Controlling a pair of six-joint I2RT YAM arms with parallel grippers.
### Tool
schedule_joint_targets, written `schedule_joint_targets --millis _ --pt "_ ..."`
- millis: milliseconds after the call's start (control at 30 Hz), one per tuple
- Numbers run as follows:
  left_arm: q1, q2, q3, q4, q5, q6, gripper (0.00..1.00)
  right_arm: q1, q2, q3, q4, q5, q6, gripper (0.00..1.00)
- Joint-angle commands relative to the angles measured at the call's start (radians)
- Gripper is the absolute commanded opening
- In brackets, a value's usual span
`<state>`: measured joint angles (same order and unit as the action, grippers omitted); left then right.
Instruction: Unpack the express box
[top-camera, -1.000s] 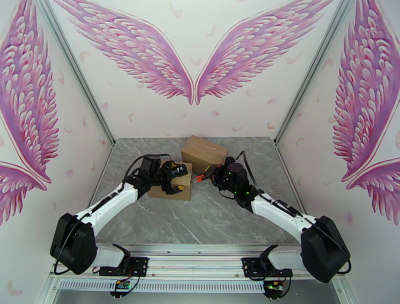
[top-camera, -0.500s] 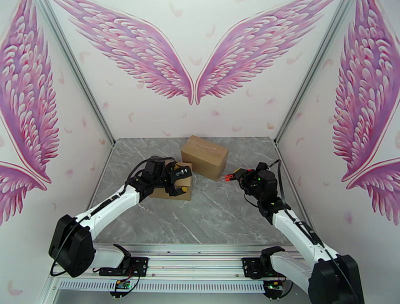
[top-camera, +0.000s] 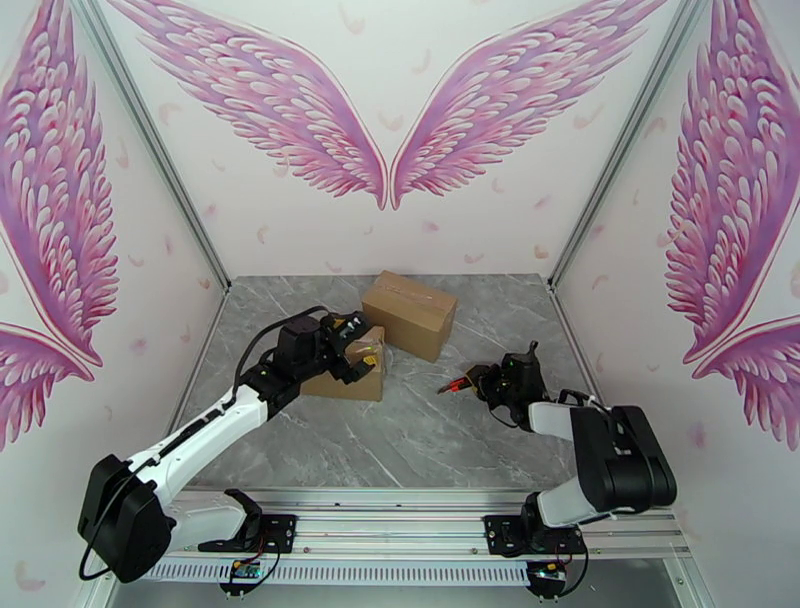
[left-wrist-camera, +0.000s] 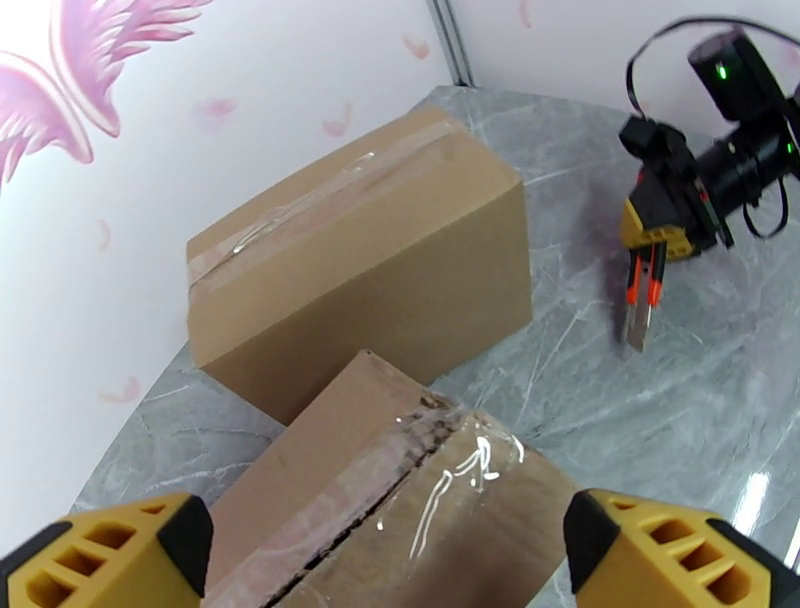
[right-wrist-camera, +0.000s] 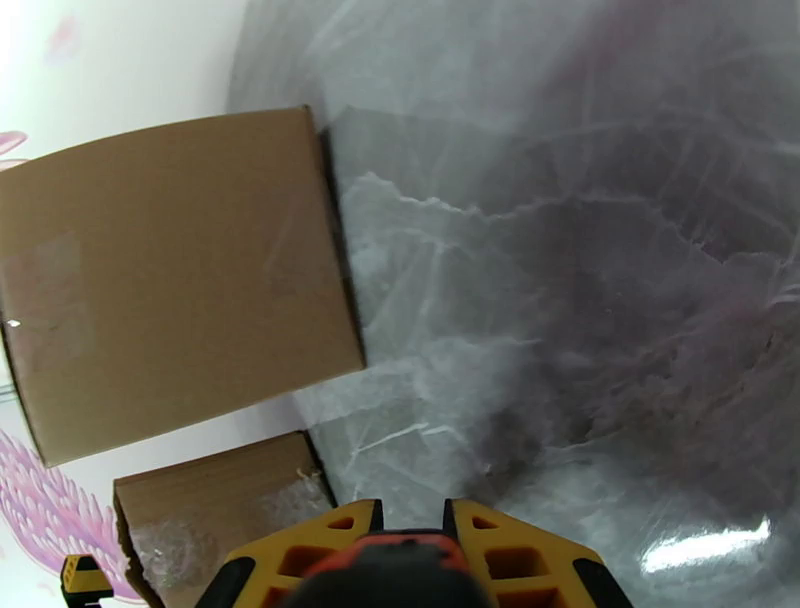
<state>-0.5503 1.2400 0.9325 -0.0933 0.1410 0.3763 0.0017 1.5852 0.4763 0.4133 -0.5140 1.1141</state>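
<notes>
Pink wings (top-camera: 290, 110) are painted on the white walls, and a grey stone table (top-camera: 420, 440) sits below them. Two brown boxes rest on the table, almost touching. The big box (top-camera: 408, 312) is at the back, with its clear tape in one flat piece. The small box (top-camera: 345, 382) lies just in front of it, to the left, and this looks like the one to unpack. The tape along its top seam looks rough and split. The left gripper (top-camera: 352, 345) hangs right over the small box with its fingers wide apart and holds nothing. The right gripper (top-camera: 474, 380) is off to the right, well apart from both boxes, low over the table. Its fingers are squeezed on a knife (left-wrist-camera: 640, 300) with an orange handle, and the blade sticks out toward the boxes. A few things could go wrong. If bits of tape hold the flaps down, the left fingers may just push the light box along the smooth table. The bare blade could scratch the table or poke a box if that arm swings low. The knife could also slip out if it bumps something. No words, labels or brand names can be read on either box.
</notes>
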Motion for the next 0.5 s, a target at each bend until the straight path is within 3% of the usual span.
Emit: schedule_joint_targets --millis 0,133,200,367,467 --pt "-0.005 -0.057 -0.016 0.002 -0.090 -0.094 0.99 -0.002 0.044 0.023 0.104 -0.026 0.013 0.06" --pt "-0.004 -0.090 -0.014 -0.029 -0.190 -0.163 0.99 -0.002 0.063 0.071 -0.029 0.028 -0.054 0.22" --pt "-0.003 -0.102 -0.012 -0.050 -0.222 -0.196 0.99 -0.002 0.064 0.071 -0.054 0.060 -0.060 0.40" --pt "0.004 -0.140 -0.010 -0.110 -0.329 -0.284 0.99 -0.002 0.038 0.072 -0.125 0.116 -0.090 0.67" --pt "0.018 -0.180 -0.015 -0.150 -0.432 -0.375 0.99 -0.002 -0.029 0.098 -0.248 0.175 -0.149 0.91"
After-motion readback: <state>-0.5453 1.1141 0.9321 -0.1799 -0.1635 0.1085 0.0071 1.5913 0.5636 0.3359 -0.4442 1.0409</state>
